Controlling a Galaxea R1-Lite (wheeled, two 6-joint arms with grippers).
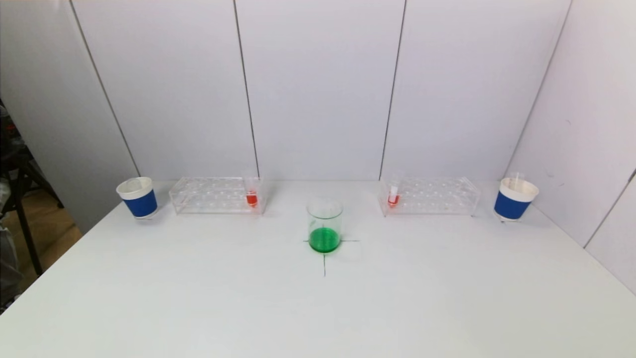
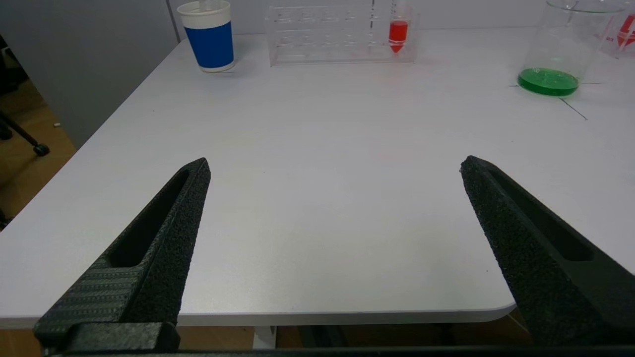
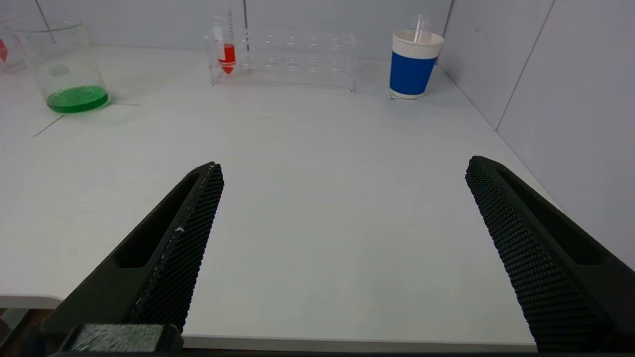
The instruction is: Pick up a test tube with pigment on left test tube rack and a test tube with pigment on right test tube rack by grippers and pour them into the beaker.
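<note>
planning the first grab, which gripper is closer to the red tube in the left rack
Left. The left gripper faces that tube across the table; the right gripper is further away.

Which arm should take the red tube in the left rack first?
Left. The left gripper, open, faces the left rack and its tube; the right gripper faces the right rack.
</note>
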